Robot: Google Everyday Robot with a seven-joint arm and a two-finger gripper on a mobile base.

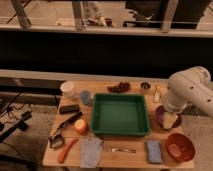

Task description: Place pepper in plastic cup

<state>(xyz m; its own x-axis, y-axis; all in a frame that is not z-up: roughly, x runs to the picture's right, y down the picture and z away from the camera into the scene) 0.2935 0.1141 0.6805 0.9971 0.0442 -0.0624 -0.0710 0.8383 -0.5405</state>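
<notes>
The long orange-red pepper (pixel 66 150) lies slanted at the front left corner of the wooden table (pixel 132 160). A small bluish plastic cup (pixel 86 97) stands upright at the back left, just left of the green bin. A wider white cup (pixel 66 89) stands behind it. My arm (pixel 190 90) comes in from the right. My gripper (pixel 170 119) hangs over a purple plate (pixel 160 116) on the right side, far from both the pepper and the cups.
A green bin (pixel 120 115) fills the table's middle. A round orange fruit (pixel 80 126), a brush (pixel 64 127) and a black block (pixel 69 108) lie left. A grey cloth (pixel 91 151), fork (pixel 123 149), blue sponge (pixel 154 151) and red bowl (pixel 180 146) line the front. Grapes (pixel 119 87) sit behind.
</notes>
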